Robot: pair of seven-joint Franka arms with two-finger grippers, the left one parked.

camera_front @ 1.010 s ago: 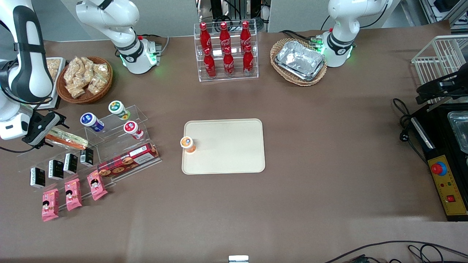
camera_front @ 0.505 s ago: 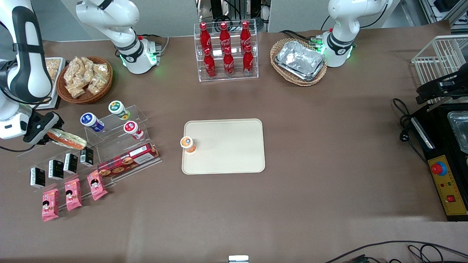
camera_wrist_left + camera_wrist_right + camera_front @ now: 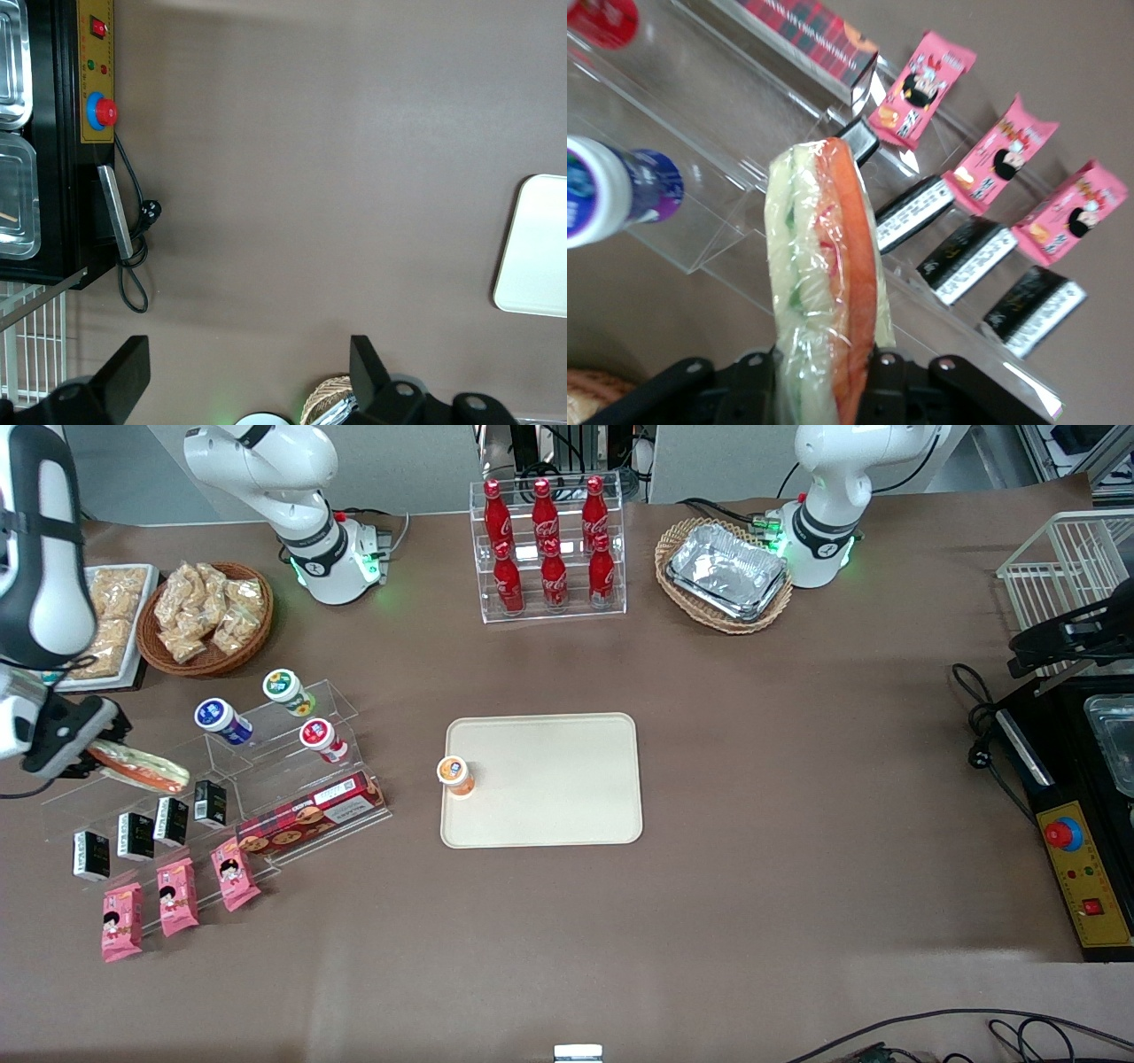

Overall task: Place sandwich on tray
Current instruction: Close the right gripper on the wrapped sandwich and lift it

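Observation:
My right gripper is shut on the sandwich, a clear-wrapped wedge with white bread and orange and green filling. It holds the wedge by one end, lifted above the clear acrylic display stand at the working arm's end of the table. In the right wrist view the sandwich stands out from between the two black fingers, over the stand's steps. The cream tray lies flat in the middle of the table, well away from the gripper. A small orange cup stands on the tray's edge nearest the stand.
The acrylic stand holds a red cookie box, black cartons, pink snack packets and capped cups. A wicker basket of snacks and a white snack tray sit near the arm. A cola bottle rack and foil trays stand farther from the camera.
The gripper has risen and drawn toward the table's end with the sandwich, lifting it off the acrylic stand.

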